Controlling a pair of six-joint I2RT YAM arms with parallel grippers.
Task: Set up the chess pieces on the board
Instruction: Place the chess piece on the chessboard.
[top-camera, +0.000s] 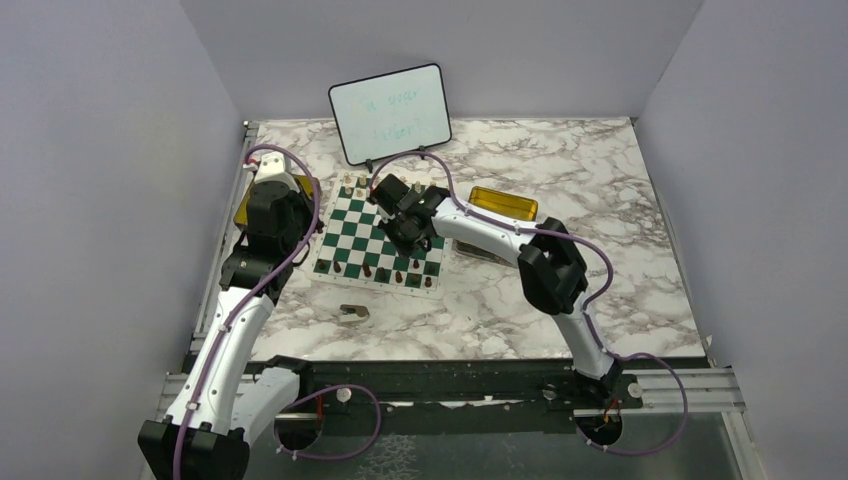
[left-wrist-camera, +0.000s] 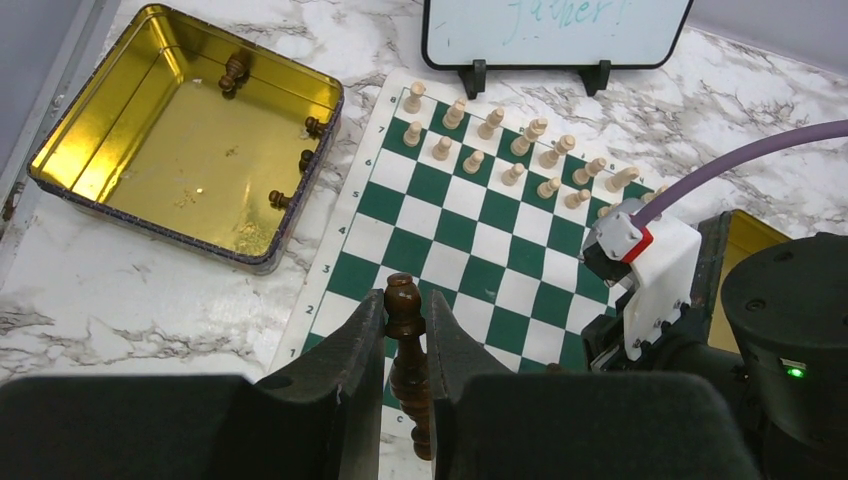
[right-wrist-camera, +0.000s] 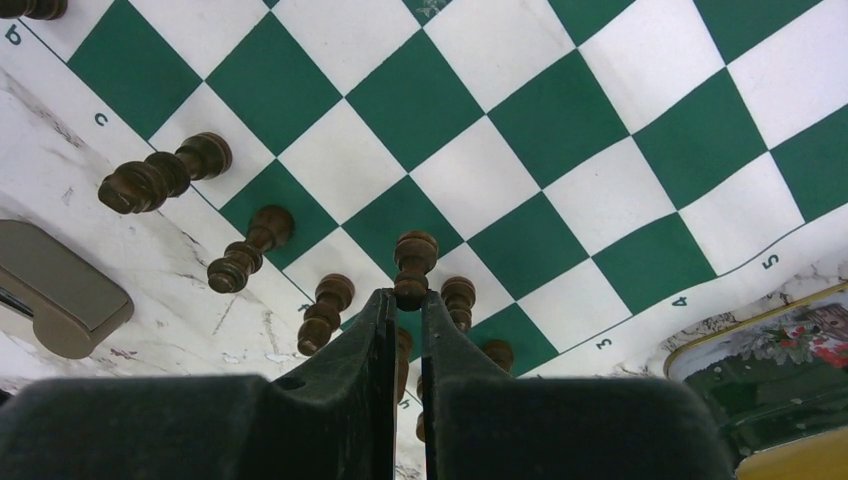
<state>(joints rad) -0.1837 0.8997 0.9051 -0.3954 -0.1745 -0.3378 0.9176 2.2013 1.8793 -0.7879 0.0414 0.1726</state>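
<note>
Top external view. One board (top-camera: 352, 228) is laid on the marble tabletop (top-camera: 560, 170), in front of one whiteboard (top-camera: 390, 112). One gold tin (top-camera: 503, 203) is seen to its right and one grey stapler (top-camera: 352, 313) near its front edge. The left arm (top-camera: 268, 215) is held at the board's left side; the right arm (top-camera: 545, 265) is reached over it.

Left wrist view. Left gripper (left-wrist-camera: 405, 322): jaws closed narrow on one tall dark piece (left-wrist-camera: 402, 293), held upright above the board's near edge, towards its left corner. Light pieces (left-wrist-camera: 474, 160): at least thirteen counted, ranged in two rows on the far ranks (more are hidden by the right arm). Second gold tin (left-wrist-camera: 170, 130), beside the board: four dark pieces (left-wrist-camera: 233, 72) are lying in it.

Right wrist view. Right gripper (right-wrist-camera: 403, 300): jaws closed narrow on one small dark piece (right-wrist-camera: 414, 252), over the near ranks. Five standing dark pieces (right-wrist-camera: 250, 250) are counted plainly beside it.

Step judged in hand: the dark side is being filled. Next, each held piece is to be lowered upright onto a free square, clear of its neighbours, then released.
</note>
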